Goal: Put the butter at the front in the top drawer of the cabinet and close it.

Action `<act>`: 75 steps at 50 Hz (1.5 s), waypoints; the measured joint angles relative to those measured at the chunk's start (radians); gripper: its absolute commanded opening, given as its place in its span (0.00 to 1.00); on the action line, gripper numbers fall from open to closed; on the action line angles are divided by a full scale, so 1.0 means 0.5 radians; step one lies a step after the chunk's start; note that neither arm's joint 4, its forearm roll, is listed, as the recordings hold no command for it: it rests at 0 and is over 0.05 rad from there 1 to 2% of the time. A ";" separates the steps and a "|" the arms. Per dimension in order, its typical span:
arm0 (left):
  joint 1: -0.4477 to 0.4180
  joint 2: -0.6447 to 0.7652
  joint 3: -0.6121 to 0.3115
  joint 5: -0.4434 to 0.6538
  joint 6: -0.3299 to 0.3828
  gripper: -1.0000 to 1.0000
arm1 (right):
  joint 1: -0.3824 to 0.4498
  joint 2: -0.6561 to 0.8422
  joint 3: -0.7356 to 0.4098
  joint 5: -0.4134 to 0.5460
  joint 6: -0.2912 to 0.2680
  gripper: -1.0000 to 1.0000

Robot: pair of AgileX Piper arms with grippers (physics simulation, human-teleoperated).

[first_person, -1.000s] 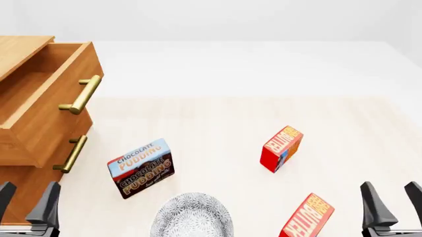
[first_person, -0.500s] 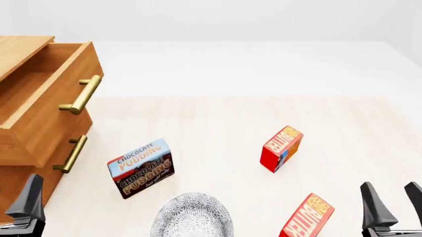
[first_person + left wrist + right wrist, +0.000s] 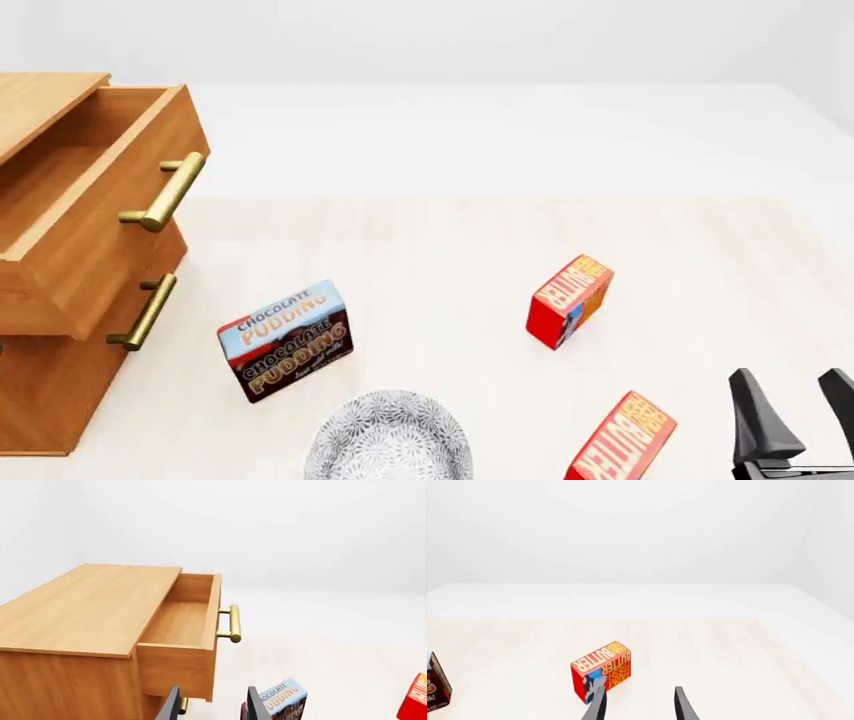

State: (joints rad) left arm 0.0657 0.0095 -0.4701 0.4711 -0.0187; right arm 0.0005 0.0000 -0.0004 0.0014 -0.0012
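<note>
Pale wood-grain table (image 3: 441, 240), white walls. Butter (image 3: 621, 440) at lower right — upright, long axis tilted up-right. Both tools — left tool (image 3: 212, 704), right tool (image 3: 794, 410) — released.

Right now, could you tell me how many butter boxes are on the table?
2. One butter box stands right of the middle of the table, beyond the other. The second butter box stands at the near edge, just left of the right gripper, partly cut off by the frame.
</note>
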 measured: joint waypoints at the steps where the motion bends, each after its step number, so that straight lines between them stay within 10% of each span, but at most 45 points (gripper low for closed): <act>1: -0.007 0.008 -0.031 0.034 0.009 1.00 | 0.000 0.000 0.000 0.000 0.000 1.00; 16: -0.056 0.299 -0.530 0.472 0.191 1.00 | 0.000 0.000 -0.001 0.001 0.001 1.00; 75: -0.178 1.382 -1.793 1.474 0.015 1.00 | 0.000 0.000 -0.002 0.002 0.000 1.00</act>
State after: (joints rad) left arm -0.0233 0.7005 -1.3668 1.2078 -0.0111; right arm 0.0003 0.0000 -0.0016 0.0025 -0.0011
